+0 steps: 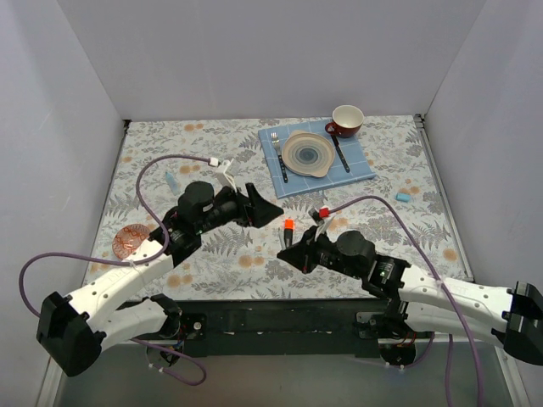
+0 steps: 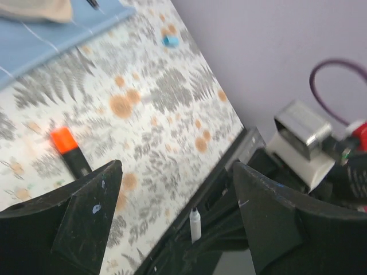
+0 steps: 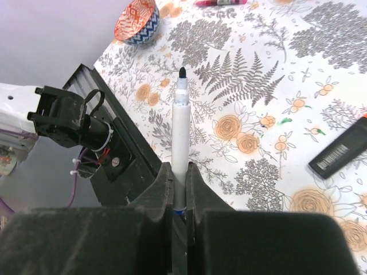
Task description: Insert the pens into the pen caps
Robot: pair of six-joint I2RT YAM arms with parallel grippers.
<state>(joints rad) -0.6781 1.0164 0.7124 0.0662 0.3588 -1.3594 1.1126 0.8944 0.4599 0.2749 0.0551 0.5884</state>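
My right gripper (image 3: 179, 169) is shut on the thin white-grey pen (image 3: 181, 132), holding it tip outward above the table's near edge. In the top view this gripper (image 1: 285, 254) sits just below the short black marker with the orange end (image 1: 288, 231), which lies on the cloth. My left gripper (image 1: 270, 206) is open and empty, held in the air facing the right gripper. Its wrist view shows the white pen (image 2: 195, 224) between its spread fingers (image 2: 92, 212) and the black marker (image 2: 69, 150). A light-blue cap (image 1: 403, 197) lies at the right. A red pen (image 3: 221, 2) lies far off.
A blue mat (image 1: 361, 161) at the back carries a plate (image 1: 308, 153), fork (image 1: 278, 153) and knife (image 1: 340, 153). A red cup (image 1: 346, 120) stands beside it. A patterned bowl (image 1: 131, 242) sits at the left, and a light-blue item (image 1: 171, 181) lies beyond it.
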